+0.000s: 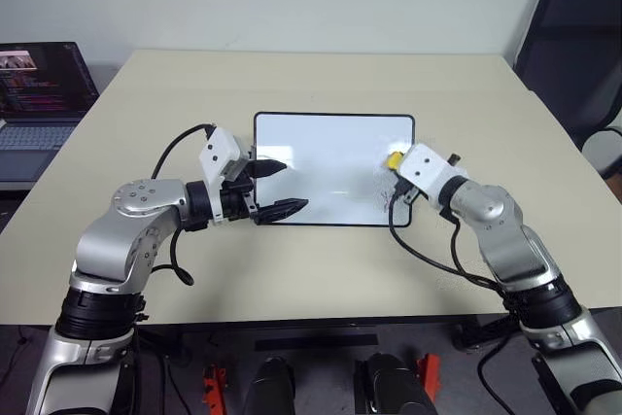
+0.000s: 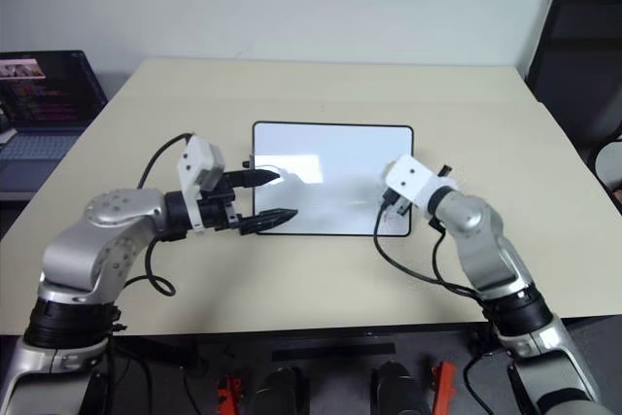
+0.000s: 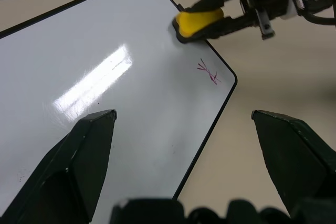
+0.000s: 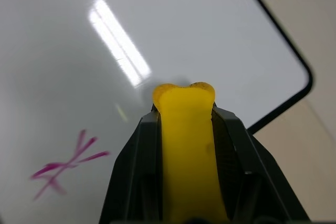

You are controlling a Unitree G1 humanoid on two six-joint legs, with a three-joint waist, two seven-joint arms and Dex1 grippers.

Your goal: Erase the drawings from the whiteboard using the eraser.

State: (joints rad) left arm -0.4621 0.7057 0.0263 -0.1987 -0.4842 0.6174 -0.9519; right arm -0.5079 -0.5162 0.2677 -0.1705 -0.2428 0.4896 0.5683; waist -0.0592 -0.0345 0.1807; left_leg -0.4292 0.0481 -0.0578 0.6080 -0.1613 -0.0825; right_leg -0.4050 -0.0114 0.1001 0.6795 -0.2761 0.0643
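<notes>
The whiteboard (image 1: 326, 148) lies flat on the middle of the table. One pink scribble of the drawings (image 3: 208, 72) sits near its near right corner, also seen as the scribble (image 4: 64, 164). My right gripper (image 1: 397, 166) is shut on the yellow eraser (image 1: 395, 158), which rests at the board's right edge, just beyond the scribble. The eraser (image 4: 186, 129) stands between both right fingers. My left gripper (image 1: 285, 188) is open over the board's left near part, with nothing between its fingers.
A laptop (image 1: 39, 94) with a lit dark screen stands beside the table's left edge. A black chair (image 1: 573, 46) stands at the far right. The beige table (image 1: 292, 75) stretches beyond the board. Black cables loop from both wrists.
</notes>
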